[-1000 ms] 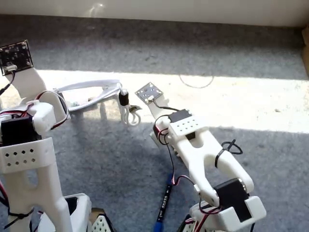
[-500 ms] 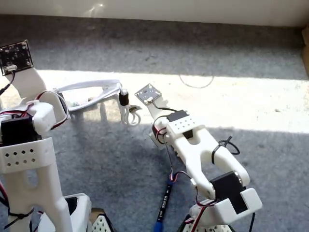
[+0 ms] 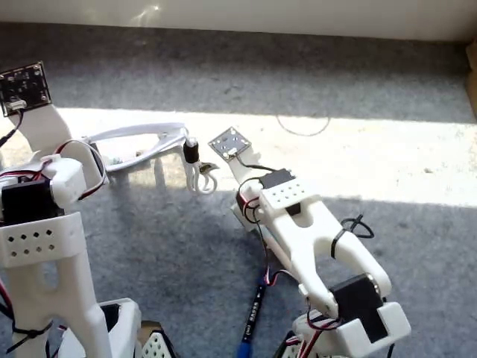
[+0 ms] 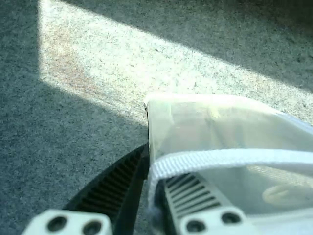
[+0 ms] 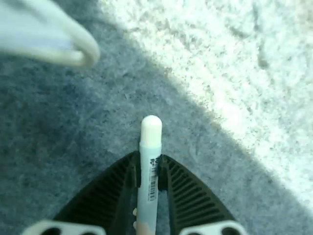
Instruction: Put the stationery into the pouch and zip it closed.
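While the left gripper (image 4: 149,169) pinches the pouch (image 4: 220,129), the right gripper (image 5: 149,166), squeezing a white pen (image 5: 150,142), should aim inside it.

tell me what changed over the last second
The right arm shifted slightly to the right in the high view, back to where it was a second ago. The right gripper stays shut on the white-tipped pen, and the left gripper on the pouch. The blue pen on the carpet has not moved.
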Controlling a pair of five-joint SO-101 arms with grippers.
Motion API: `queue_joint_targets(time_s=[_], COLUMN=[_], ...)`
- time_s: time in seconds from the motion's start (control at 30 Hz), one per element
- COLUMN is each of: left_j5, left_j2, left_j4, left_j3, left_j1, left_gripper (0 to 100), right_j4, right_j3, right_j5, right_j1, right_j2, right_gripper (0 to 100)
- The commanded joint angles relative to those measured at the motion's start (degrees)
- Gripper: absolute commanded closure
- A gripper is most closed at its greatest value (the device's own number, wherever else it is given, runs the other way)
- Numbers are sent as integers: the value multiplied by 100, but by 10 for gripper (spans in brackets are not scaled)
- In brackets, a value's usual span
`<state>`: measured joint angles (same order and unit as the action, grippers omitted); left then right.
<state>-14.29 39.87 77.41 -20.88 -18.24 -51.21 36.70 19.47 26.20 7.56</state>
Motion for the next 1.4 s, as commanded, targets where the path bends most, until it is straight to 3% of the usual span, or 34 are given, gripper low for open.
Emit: queue_joint_targets(time_s=[0.0, 0.3, 0.53, 0.93, 1.03, 1.13, 1.37], left_j5=[-26, 0, 273, 123, 97, 88, 79], left_j2=[180, 215, 1305, 1754, 1754, 1754, 1754], left_j4=[-97, -88, 62, -475, -475, -475, -501], left_j3=[110, 154, -66, -734, -734, -734, -716], left_j1=[242, 418, 426, 418, 418, 259, 48], left_gripper=[995, 995, 995, 995, 995, 995, 995], right_j4=[-303, -295, -295, -295, -303, -295, -13], right_j3=[-31, -84, -84, -57, -75, -48, -31], right_j5=[-35, -44, -44, -255, -923, -1116, -1134], right_j1=[-22, -567, -576, 207, 295, 444, 637], right_j2=[708, 875, 875, 822, 822, 813, 629], right_gripper=[993, 993, 993, 985, 911, 830, 828])
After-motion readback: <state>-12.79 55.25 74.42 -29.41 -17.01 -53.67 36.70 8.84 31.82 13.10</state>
